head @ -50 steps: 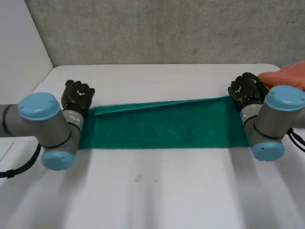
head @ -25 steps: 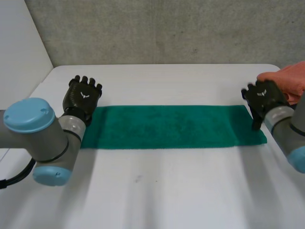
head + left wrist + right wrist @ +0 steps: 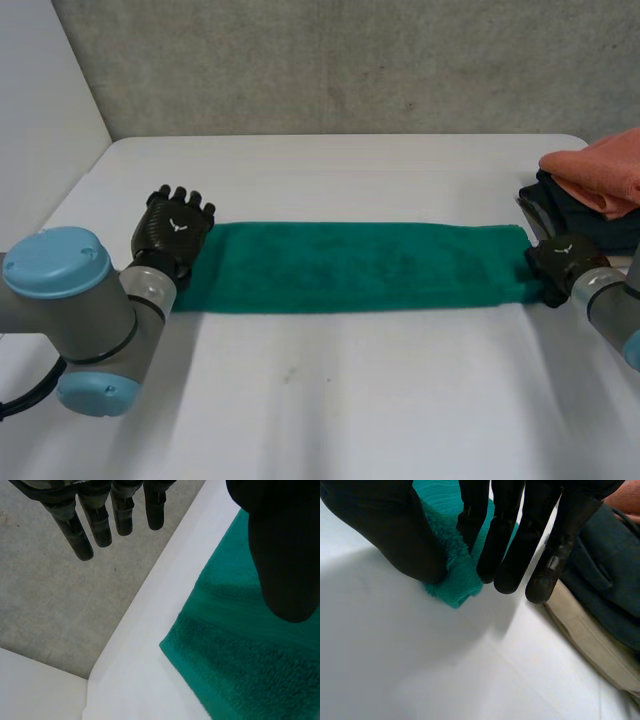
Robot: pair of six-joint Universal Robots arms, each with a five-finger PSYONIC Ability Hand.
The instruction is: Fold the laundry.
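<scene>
A green towel lies across the white table as a long folded strip. My left hand hovers open over its left end, by the far corner. In the left wrist view its fingers are straight and apart from the thumb, with the towel's corner below and nothing held. My right hand sits at the towel's right end, at the near corner. In the right wrist view its thumb and fingers pinch that green corner against the table.
A pile of folded clothes stands at the table's right edge, just beyond my right hand: an orange piece on a dark one. Beside the fingers lie the dark cloth and a beige layer.
Both hands let go of the towel's far edge, which now lies flat. The left hand opened and stayed. The right hand moved to the near right corner and closed on it.
</scene>
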